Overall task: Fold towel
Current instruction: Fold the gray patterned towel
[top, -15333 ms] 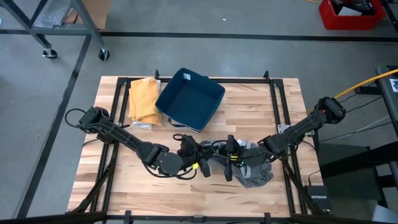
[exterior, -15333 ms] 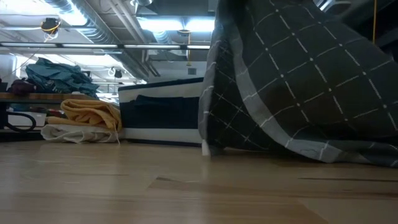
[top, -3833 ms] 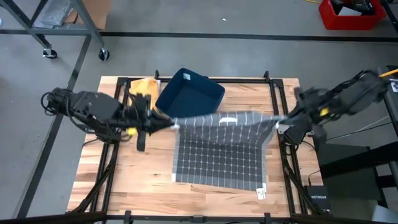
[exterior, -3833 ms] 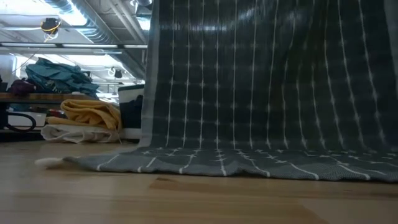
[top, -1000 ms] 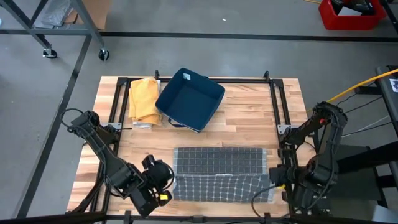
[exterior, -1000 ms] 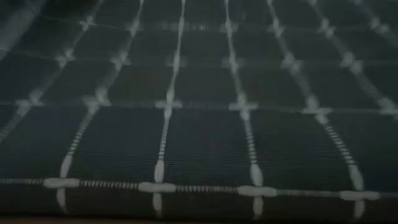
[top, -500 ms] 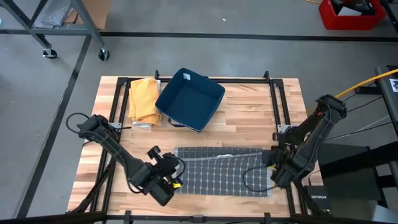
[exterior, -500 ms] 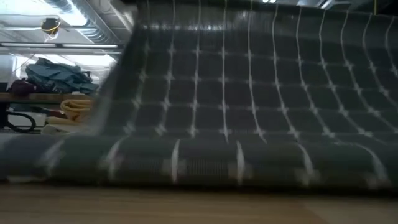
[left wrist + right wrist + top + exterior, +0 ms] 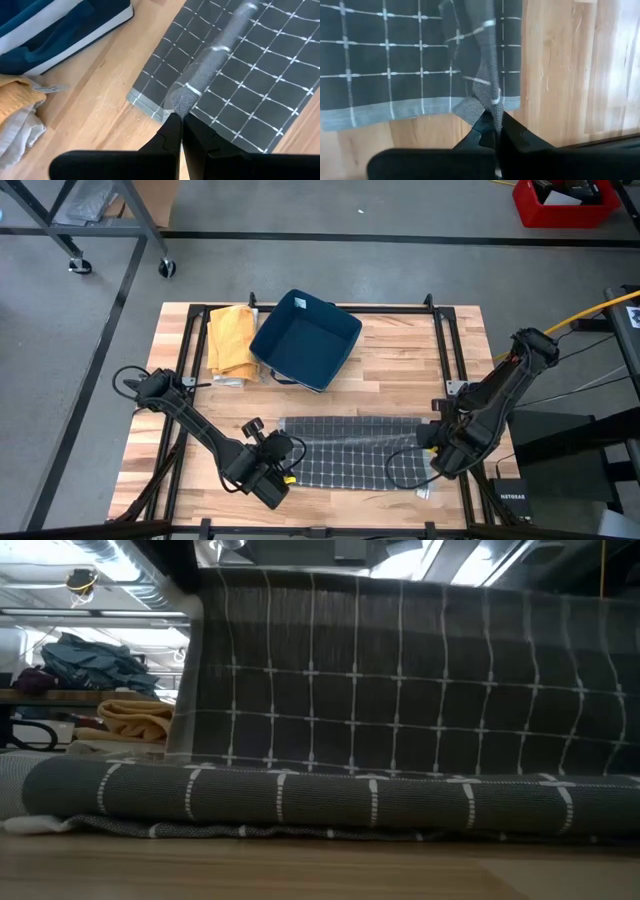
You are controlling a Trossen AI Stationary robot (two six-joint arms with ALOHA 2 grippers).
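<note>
- The grey checked towel [image 9: 355, 450] is shown lying on the near half of the desk [image 9: 400, 375], with its long axis running from left to right.
- The left tool [image 9: 283, 470] is placed at the towel's left end and the right tool [image 9: 428, 450] at its right end; each arm is nearest its own end, and neither end is nearer the other arm.
- In the left wrist view, the fingers of the left tool [image 9: 178, 131] are seen pressed together on a raised, rolled edge of the towel [image 9: 235, 65].
- In the right wrist view, the right tool [image 9: 492, 122] is likewise seen clamped on a pinched-up corner of the towel [image 9: 410, 55].
- In the low view, the held edge of the towel [image 9: 400, 680] is raised like a curtain above a rounded fold that rests on the desk [image 9: 320, 865].
- The coming move is judged to turn on this: the flat far part of the towel lies beyond both tools, so the held edge is presumably to be carried away from the near side and laid over it.
- Counted: one grey towel, two tools, one dark blue bin [image 9: 305, 340], one yellow cloth [image 9: 230, 340] with a pale cloth under it.
</note>
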